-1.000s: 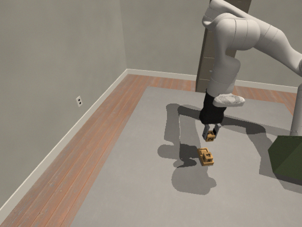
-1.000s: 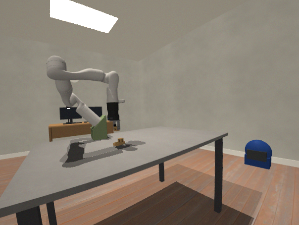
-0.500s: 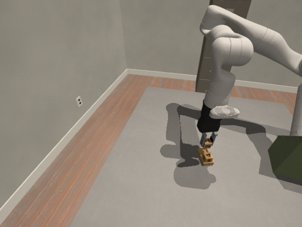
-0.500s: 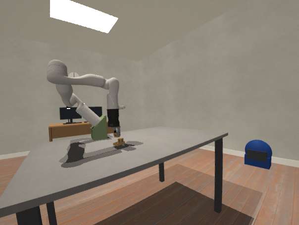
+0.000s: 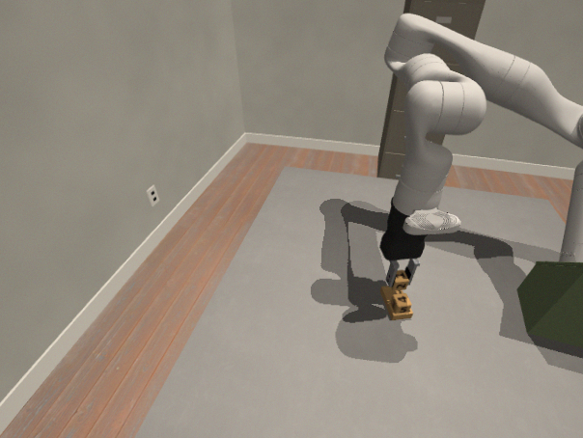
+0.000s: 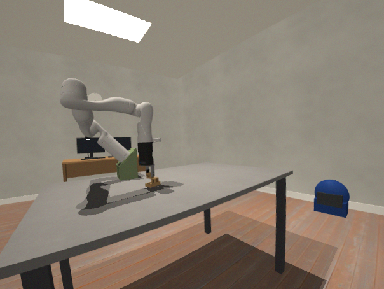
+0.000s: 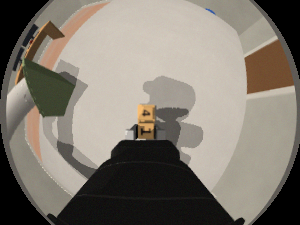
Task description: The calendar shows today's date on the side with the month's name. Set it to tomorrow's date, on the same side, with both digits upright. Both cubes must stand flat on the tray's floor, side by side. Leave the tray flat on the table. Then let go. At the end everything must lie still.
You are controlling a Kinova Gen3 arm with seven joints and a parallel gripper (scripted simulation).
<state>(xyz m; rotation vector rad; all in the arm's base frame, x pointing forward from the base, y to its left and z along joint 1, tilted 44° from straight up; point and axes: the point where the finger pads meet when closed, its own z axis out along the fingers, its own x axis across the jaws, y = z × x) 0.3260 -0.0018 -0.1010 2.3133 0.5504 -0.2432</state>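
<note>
The wooden calendar tray [image 5: 391, 309] lies on the grey table and holds one number cube [image 5: 402, 303] whose top face seems to show a 4. My gripper [image 5: 402, 277] points straight down and is shut on the second number cube [image 5: 401, 280]. That cube is just above the tray's free end, beside the cube in the tray. I cannot tell whether it touches the tray floor. In the wrist view the held cube [image 7: 145, 132] sits between the fingers, with the tray's cube [image 7: 146, 113] just beyond it. The exterior view shows the gripper [image 6: 150, 173] over the tray [image 6: 153, 184]. The month label is not readable.
The arm's green base block [image 5: 555, 304] stands at the table's right side, apart from the tray. A desk with a monitor [image 6: 95, 160] stands behind the table, and a blue box [image 6: 331, 198] is on the floor to the right.
</note>
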